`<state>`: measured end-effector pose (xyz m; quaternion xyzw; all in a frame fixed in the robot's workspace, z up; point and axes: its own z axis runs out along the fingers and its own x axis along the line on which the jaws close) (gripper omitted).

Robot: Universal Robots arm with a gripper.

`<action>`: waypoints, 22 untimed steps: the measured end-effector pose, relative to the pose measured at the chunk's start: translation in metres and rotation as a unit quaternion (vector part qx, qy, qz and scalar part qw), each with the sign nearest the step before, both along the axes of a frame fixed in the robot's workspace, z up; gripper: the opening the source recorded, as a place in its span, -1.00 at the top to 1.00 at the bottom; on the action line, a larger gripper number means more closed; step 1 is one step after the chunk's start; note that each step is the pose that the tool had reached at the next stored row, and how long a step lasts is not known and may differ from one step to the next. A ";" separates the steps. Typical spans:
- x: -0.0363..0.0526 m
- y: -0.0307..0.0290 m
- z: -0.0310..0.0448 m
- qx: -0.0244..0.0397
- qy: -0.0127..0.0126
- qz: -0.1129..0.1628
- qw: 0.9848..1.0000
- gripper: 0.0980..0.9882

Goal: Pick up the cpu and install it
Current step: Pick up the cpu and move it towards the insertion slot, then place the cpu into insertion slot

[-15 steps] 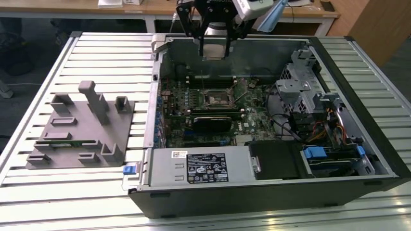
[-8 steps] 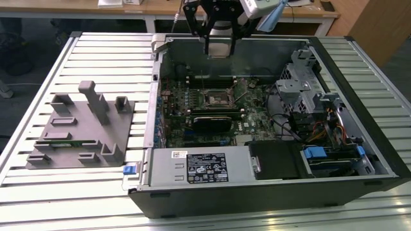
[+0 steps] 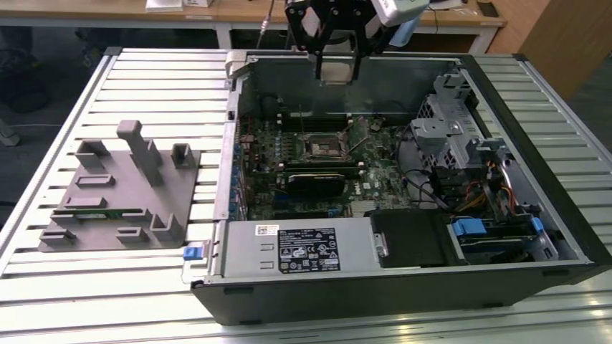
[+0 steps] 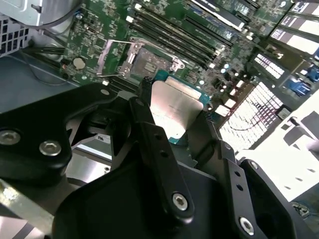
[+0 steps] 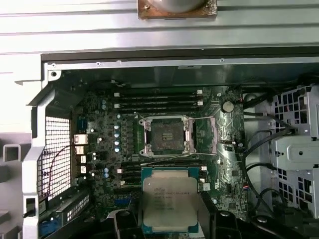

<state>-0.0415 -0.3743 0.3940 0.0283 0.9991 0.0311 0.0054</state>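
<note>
One cpu (image 3: 337, 70), silver lid, green rim showing. The gripper (image 3: 337, 63) has its fingers (image 4: 144, 107) clenched on two opposite edges of the chip. It hangs in open air over the motherboard in the computer case (image 3: 402, 287), well above the level of the socket frame (image 5: 167, 137).

Risks, as judged:
- Grip bears on the thin rim alone. A slip or a tilt would drop the chip onto the board or across the socket bed.
- Socket centre looks dark and bare, frame apparently open. A skewed or rotated landing could crush the contacts; whether the chip's corner marks match the socket's I cannot tell.
- Fingers stand outside the chip's edges, so they could foul the raised sides of the frame or the thin wire levers (image 5: 214, 134) beside it.

Edges and room:
- Nothing overhangs the socket, so the way down looks clear.
- Memory slots (image 5: 157, 99) lie just beside the frame on one side, and a low black block (image 3: 316, 180) lies near it on the other.
- Drive cage (image 3: 449, 122) and loose cables (image 3: 478, 197) crowd the exterior view's right, apart from the socket.
- Case walls fence all four sides.
- Grey tray (image 3: 125, 193) sits on the slatted table (image 3: 153, 79) outside the case, on the exterior view's left.
</note>
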 end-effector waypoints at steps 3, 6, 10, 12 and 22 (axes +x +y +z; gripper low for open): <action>0.0051 0.0013 -0.0004 0.000 -0.001 0.000 1.000 0.02; 0.0084 0.0016 -0.0007 0.000 -0.001 0.000 1.000 0.02; 0.0108 0.0016 -0.0008 0.000 -0.001 -0.001 1.000 0.02; 0.0113 0.0016 -0.0009 0.000 -0.001 -0.001 1.000 0.02; 0.0114 0.0016 -0.0017 -0.001 -0.001 -0.065 0.998 0.02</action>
